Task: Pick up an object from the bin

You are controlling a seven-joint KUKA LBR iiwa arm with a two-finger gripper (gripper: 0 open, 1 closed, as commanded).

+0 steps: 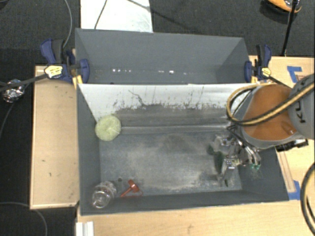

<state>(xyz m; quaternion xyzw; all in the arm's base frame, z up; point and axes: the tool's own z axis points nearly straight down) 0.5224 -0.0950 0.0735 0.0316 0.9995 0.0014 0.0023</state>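
My gripper (224, 173) hangs low over the right end of the bin, near the front right corner, with its fingers pointing down at the bare floor. Nothing shows between them. A pale green fuzzy ball (108, 128) rests at the far left, against the back-left wall. In the front left corner lies a clear glass-like jar (102, 195), and a small red piece (130, 189) sits just to its right. All three things lie well to the left of the gripper.
The arm with its orange cover and cables comes in over the bin's right wall. The bin's sloping walls close in around the floor on all sides.
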